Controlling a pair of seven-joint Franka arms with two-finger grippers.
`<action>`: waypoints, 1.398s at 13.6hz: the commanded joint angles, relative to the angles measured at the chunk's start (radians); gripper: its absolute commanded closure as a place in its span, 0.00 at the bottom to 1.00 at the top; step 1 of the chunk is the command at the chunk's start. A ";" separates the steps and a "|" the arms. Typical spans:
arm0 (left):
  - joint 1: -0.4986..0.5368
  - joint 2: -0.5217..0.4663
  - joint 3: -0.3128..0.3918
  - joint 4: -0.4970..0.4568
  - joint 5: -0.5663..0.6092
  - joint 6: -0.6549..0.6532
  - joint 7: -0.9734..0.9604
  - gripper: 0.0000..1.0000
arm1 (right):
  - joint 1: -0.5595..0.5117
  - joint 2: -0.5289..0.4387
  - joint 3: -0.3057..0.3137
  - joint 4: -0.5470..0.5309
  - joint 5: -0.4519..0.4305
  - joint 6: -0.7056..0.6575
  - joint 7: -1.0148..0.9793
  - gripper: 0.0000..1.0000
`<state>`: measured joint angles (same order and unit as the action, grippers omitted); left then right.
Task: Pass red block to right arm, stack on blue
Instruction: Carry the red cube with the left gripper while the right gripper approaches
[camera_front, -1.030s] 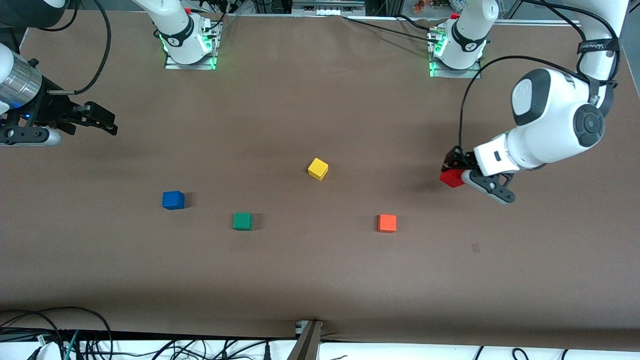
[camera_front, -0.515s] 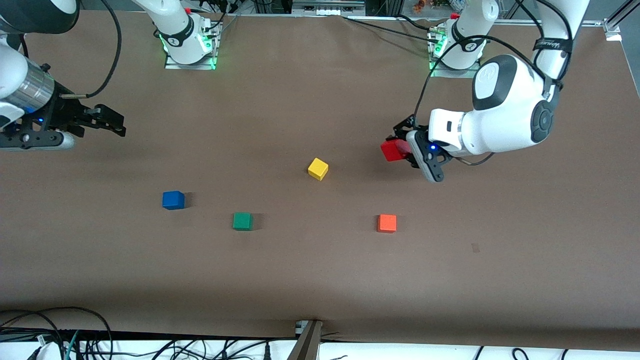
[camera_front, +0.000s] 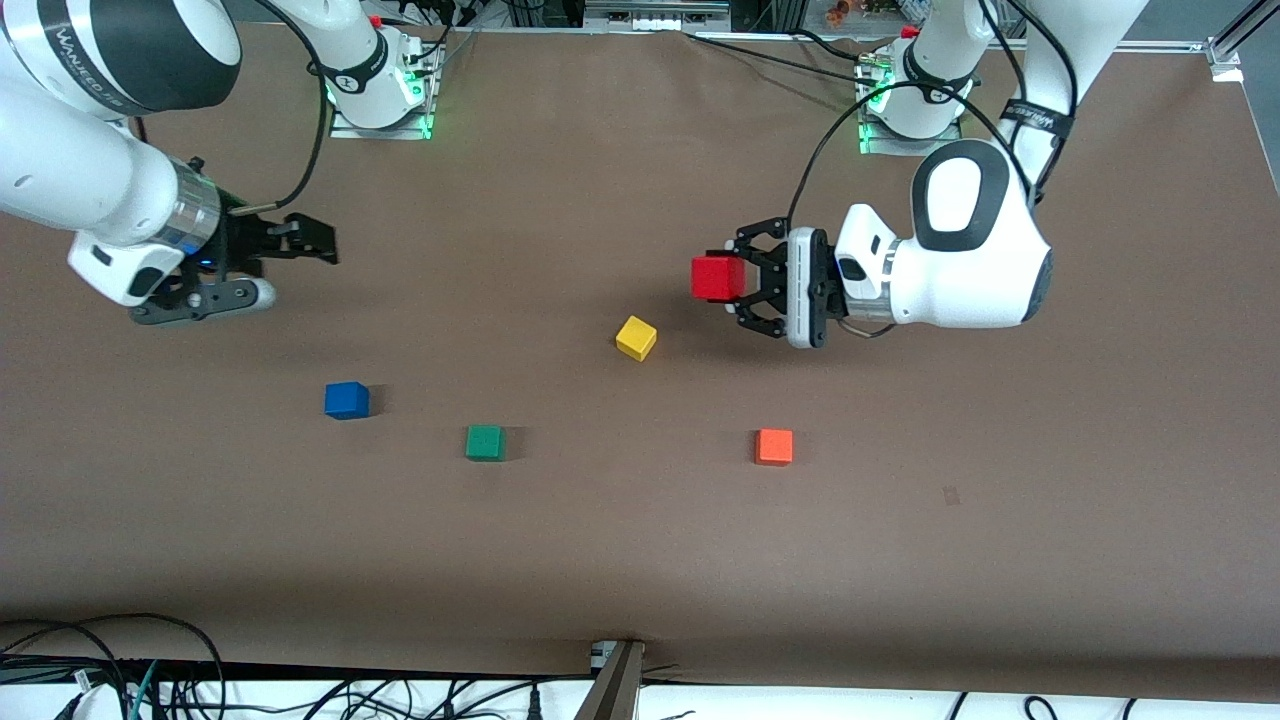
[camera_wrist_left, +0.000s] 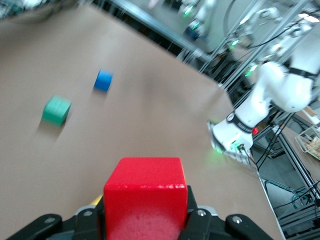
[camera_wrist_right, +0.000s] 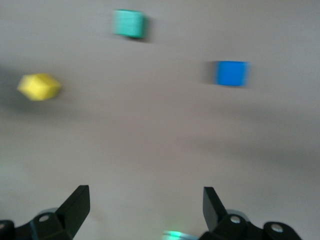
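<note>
My left gripper (camera_front: 738, 278) is shut on the red block (camera_front: 717, 278) and holds it in the air over the middle of the table, above the bare cloth beside the yellow cube (camera_front: 636, 337). The red block fills the left wrist view (camera_wrist_left: 145, 197) between the black fingers. My right gripper (camera_front: 322, 240) is open and empty, up in the air toward the right arm's end of the table; its fingertips (camera_wrist_right: 80, 200) stand wide apart. The blue cube (camera_front: 346, 400) sits on the table and shows in both wrist views (camera_wrist_left: 103, 80) (camera_wrist_right: 231, 73).
A green cube (camera_front: 485, 442) lies beside the blue one, toward the table's middle. An orange cube (camera_front: 774, 446) lies nearer to the front camera than the red block. The arm bases (camera_front: 375, 85) stand along the table's back edge.
My left gripper has carried the red block from the left arm's end toward the table's middle and turned level. My right gripper has moved inward toward the middle.
</note>
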<state>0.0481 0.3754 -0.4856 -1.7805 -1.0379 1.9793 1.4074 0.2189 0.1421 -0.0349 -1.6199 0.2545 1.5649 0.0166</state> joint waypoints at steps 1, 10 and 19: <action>-0.022 0.127 -0.011 0.088 -0.092 0.024 0.158 1.00 | -0.018 0.051 -0.016 0.017 0.229 -0.008 -0.023 0.00; -0.115 0.215 -0.011 0.154 -0.490 0.164 0.695 1.00 | -0.052 0.226 -0.013 -0.104 1.050 0.072 -0.093 0.00; -0.162 0.254 -0.010 0.199 -0.521 0.214 0.725 1.00 | 0.082 0.180 0.045 -0.290 1.437 0.332 -0.396 0.00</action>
<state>-0.0980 0.6082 -0.4927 -1.6129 -1.5244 2.1831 2.0976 0.2879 0.3875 -0.0199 -1.8542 1.6431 1.8217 -0.3542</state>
